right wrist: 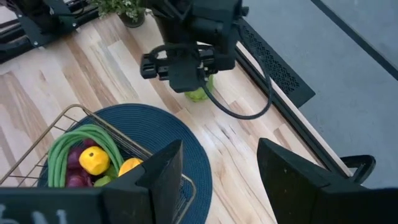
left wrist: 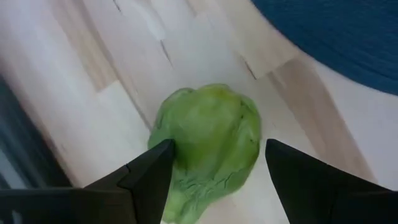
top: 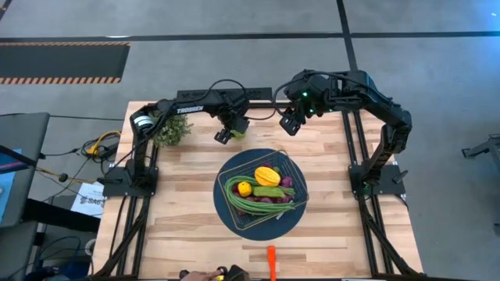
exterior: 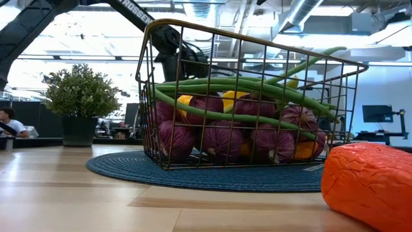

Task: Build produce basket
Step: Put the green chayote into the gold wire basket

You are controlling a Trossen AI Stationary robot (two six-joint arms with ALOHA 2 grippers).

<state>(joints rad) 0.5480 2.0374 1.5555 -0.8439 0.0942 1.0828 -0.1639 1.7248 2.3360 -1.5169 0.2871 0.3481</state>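
Green lettuce (left wrist: 208, 146) lies between the left gripper's (left wrist: 214, 165) spread fingers — untouched; basket (exterior: 161, 90) sits full. Right gripper (right wrist: 217, 165) hovers, gaping.

In the high view we see the left tool (top: 227, 133) covering most of the green vegetable (left wrist: 208, 149) at the mat's 11 o'clock; its own view cuts the lower part off. The orange carrot (exterior: 370, 183) is cut by the low view's edge at 4 o'clock. The basket (exterior: 251, 96) wires hide part of the produce (exterior: 225, 129).
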